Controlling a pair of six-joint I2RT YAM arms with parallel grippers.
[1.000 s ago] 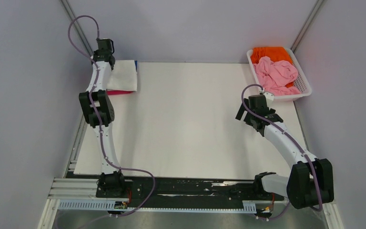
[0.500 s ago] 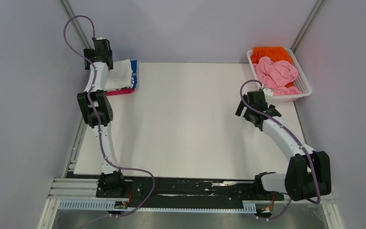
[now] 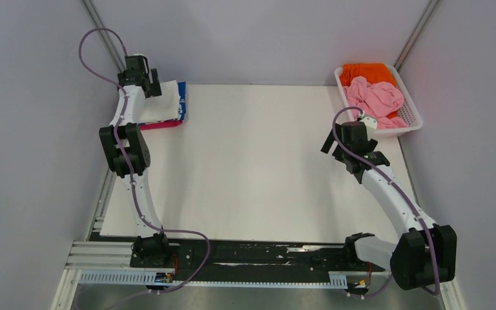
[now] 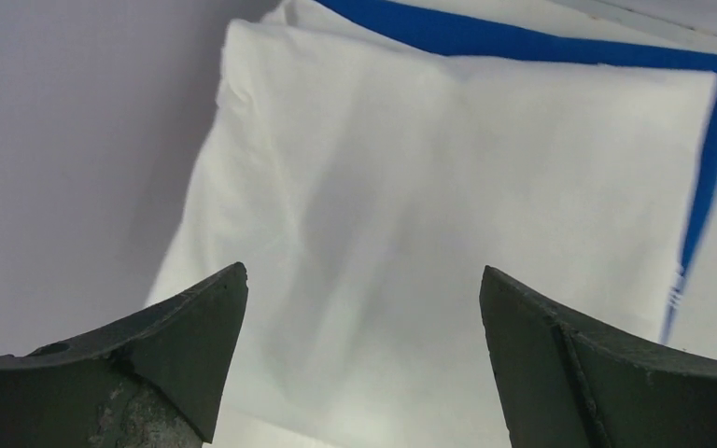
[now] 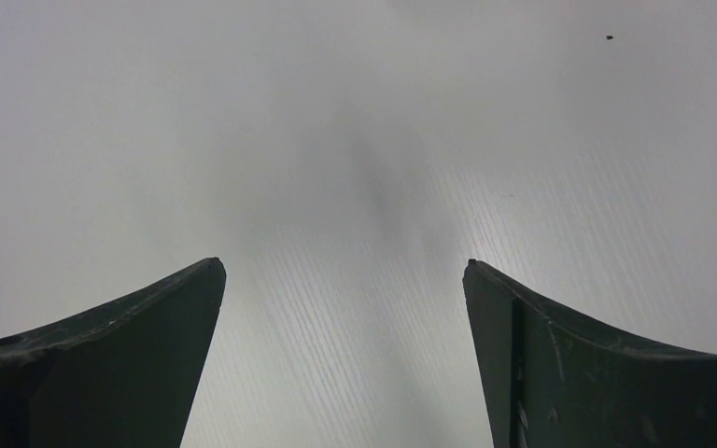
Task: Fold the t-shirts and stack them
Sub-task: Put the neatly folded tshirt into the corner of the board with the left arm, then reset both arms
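left gripper (image 4: 364, 275): jaws wide, nothing between them, over the stack at the far-left table corner
right gripper (image 5: 344, 266): jaws wide, holding nothing, over bare table (image 3: 258, 168), just near the basket
stack: 3 folded layers visible
white tee (image 4: 429, 205): folded, on top of the stack
blue tee (image 4: 523, 42): folded under the white one, edge showing along 2 sides
red-pink tee (image 3: 161, 124): bottom layer, only a thin edge visible
basket (image 3: 415, 116): white, far-right corner
pink tee (image 3: 378, 97): crumpled in the basket, on top
orange tee (image 3: 361, 71): in the basket, partly under the pink one, at its far end
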